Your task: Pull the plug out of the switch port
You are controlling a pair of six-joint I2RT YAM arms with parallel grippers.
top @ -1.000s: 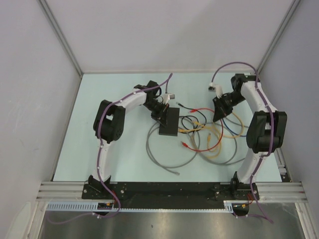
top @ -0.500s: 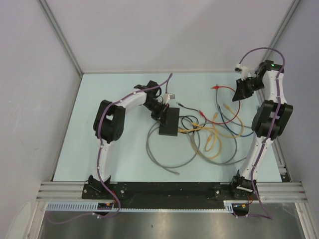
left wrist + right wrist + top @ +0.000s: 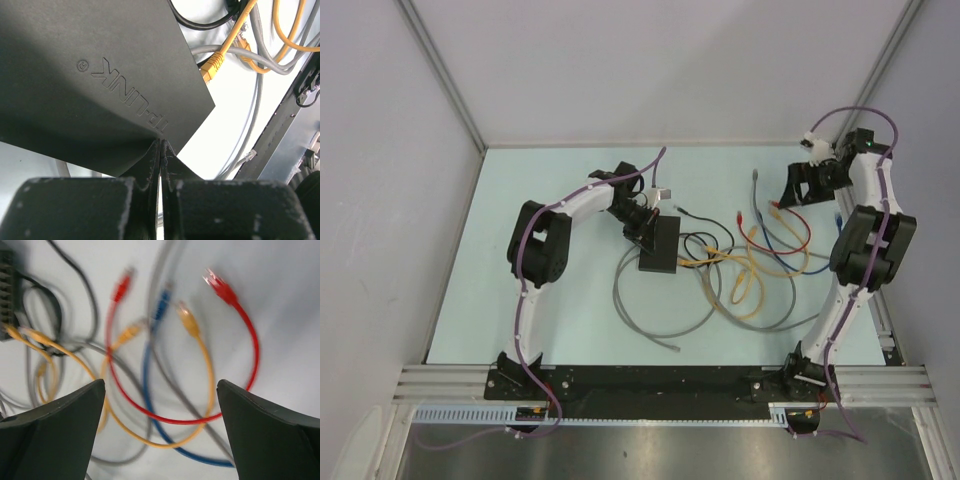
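**Switch** (image 3: 659, 247): a flat matte-black box, lying flat on the pale table (image 3: 520, 290), slightly right of the middle in the top view. In the left wrist view its lid, with raised lettering, is filling the upper left of the frame.

**Left gripper** (image 3: 160, 147): the jaws are pressing together with nothing between them. The tips are sitting at the switch's edge, near its lower left corner in the top view, apparently touching it.

**Right gripper** (image 3: 799, 186): the jaws are standing spread wide and gripping nothing. It is hanging in the upper right of the top view, well apart from the switch, looking down on loose cable ends.

**Yellow plug** (image 3: 212, 61): it is lying just beside the switch's right side. I cannot tell whether it is seated in a port.

**Red cable** (image 3: 256, 350): it is curving in a wide loop, with both plug ends lying free on the table.

**Blue cable** (image 3: 145, 370): it is running under the red loop, with its plug free.

**Yellow cable** (image 3: 211, 380): it is looping beside the blue one.

**Grey cable** (image 3: 617, 295): it is sweeping round the lower left of the switch.

**Black cable** (image 3: 197, 23): it is coiling just right of the switch.
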